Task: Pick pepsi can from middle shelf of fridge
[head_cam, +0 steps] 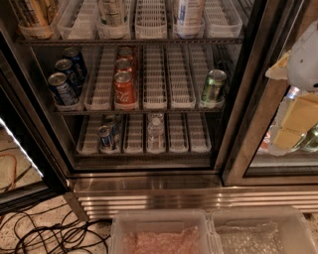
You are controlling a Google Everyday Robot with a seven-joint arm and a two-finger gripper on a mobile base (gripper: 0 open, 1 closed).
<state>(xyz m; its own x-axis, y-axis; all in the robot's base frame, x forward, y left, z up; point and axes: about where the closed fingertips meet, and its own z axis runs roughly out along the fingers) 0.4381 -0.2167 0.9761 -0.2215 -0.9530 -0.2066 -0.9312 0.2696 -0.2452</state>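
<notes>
Camera view. Setting: speckled floor (pixel 35 211) at lower left, strewn with black cables (pixel 49 233); an orange cable (pixel 7 166) lies further left. Two translucent plastic bins (pixel 159 221) stand side by side at the bottom edge, in front of the cooler.

Item: the fridge (pixel 237 114). Black door frame, ribbed steel base (pixel 198 201), interior open to view on the left, a closed glass door (pixel 278 163) on the right.

Item: top tier (pixel 129 42). White slotted trays holding tall bottles (pixel 186 15).

Item: the middle shelf (pixel 169 110). Dark wire rack with white slotted lane trays.
- The pepsi can (pixel 62 89): dark blue, silver top, small white and red marking, upright at the front of the leftmost lane. Two more blue cans (pixel 69 67) stand in file behind it.
- Red cola cans (pixel 124 87): three in one lane, two lanes to the right of the blue file.
- Green can (pixel 213 85): alone, front of the rightmost lane.

Item: bottom tier (pixel 144 153). Two small blue cans (pixel 105 138) at left, a clear plastic bottle (pixel 155 126) near the middle.

Item: the gripper (pixel 298 116). White and pale-yellow, at the right edge in front of the closed door, well apart from the pepsi can, holding nothing visible. It is released.
</notes>
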